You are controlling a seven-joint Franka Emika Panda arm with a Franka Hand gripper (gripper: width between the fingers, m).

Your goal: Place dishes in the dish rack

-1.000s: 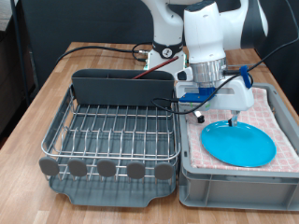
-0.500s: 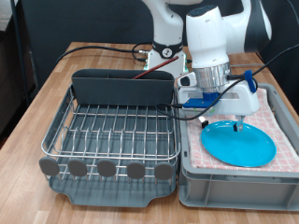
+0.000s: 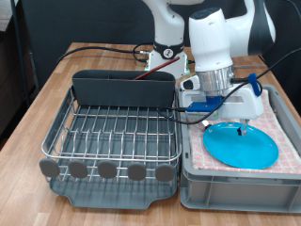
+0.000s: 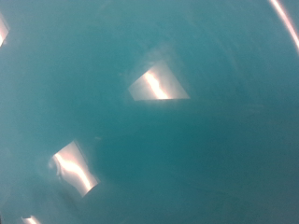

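Light-blue plate (image 3: 241, 145) lies flat in grey bin (image 3: 235, 184), on pink checked cloth (image 3: 283, 124), at exterior view's right. Gripper (image 3: 241, 126) directly above plate, fingertips down at or just over its back part; contact can't be told. Finger opening: fully open, nothing seen btwn fingers. Wrist view filled w/ plate surface (image 4: 149, 112), very close, bright glints only. Dish rack (image 3: 115, 132) just beside bin, at exterior view's left; wire grid holds no dishes. Wooden table (image 3: 56, 89) under both.
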